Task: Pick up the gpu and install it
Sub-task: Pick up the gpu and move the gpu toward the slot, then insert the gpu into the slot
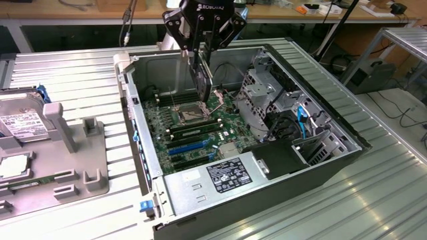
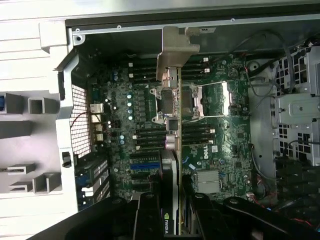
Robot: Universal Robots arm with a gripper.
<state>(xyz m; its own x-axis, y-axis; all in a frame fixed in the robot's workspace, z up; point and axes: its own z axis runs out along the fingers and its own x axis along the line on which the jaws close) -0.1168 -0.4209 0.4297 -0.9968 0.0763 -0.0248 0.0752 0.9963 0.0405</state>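
A ribbed metal surface (image 1: 80, 75) spreads out under everything. On it, directly below the end effector (image 1: 201, 52), lies an open computer case (image 1: 143, 150) with its side panel off. Well away from the end effector, toward the exterior view's left, a grey moulded fixture (image 1: 73, 150) sits on the same surface. A silver hard drive (image 1: 20, 125) with a white label (print too small to read) rests on it.

Inside the case, the green motherboard (image 1: 200, 135) lies beneath the end effector. In the wrist view the word DELL is printed white on it beside the silver heatsink (image 1: 190, 116). The boxy power supply (image 1: 213, 175), farther from the end effector at the near end of the case, carries a black-and-white label (its text is illegible).

The end effector, marked ROBOTIQ across its black body, has its fingers (image 2: 150, 215) pinching the gpu (image 1: 202, 80). The card hangs on edge below the fingers, above the socket and clear of the board. Its silver bracket (image 2: 176, 47) is at the end farthest from the fingers, and a green NVIDIA logo shows (small, but readable) right between them.
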